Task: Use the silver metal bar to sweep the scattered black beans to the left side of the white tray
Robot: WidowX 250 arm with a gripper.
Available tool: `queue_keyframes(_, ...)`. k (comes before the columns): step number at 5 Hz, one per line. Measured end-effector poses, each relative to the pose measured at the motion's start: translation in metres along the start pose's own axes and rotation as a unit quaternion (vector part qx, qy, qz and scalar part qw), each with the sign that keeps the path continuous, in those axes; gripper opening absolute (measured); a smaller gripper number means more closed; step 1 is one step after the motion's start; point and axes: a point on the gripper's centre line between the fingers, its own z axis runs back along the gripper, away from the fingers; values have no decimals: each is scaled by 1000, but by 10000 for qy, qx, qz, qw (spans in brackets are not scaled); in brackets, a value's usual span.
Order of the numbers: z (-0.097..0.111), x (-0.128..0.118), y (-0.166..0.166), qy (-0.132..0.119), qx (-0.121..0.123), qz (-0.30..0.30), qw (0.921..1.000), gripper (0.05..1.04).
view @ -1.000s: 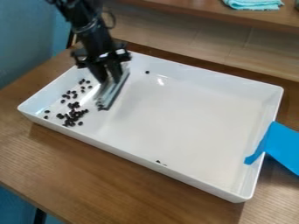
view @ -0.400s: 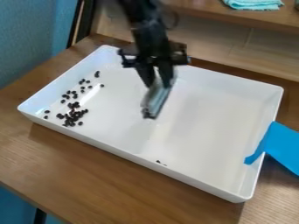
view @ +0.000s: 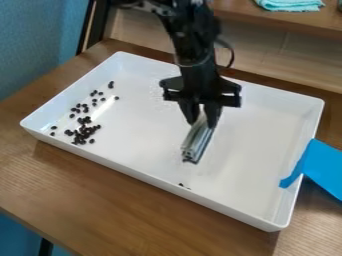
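Note:
The black gripper (view: 202, 116) hangs over the middle of a white tray (view: 267, 117), shut on a silver metal bar (view: 198, 140). The tool slants down and to the left, its lower end over the tray's floor; whether it touches the floor I cannot tell. Dark beans (view: 81, 134) lie clustered and scattered in the tray's left part. A few small dark pieces (view: 182, 185) sit at the inner foot of the tray's front wall, below the tool.
Blue tape (view: 319, 167) crosses the tray's right wall onto the wooden table (view: 100, 192). Behind, a teal cloth (view: 290, 4) lies on a wooden shelf (view: 244, 15).
From the tray's left part, the gripper and tool have moved right and toward the front. A few beans near the back left now show, which the gripper and tool hid in the oldest frame.

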Motion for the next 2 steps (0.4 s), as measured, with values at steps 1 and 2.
queue_keyframes(1,-19,-3,3,181,172,184,9995,386)
queue_keyframes(2,-38,6,4,61,438,252,9987,721)
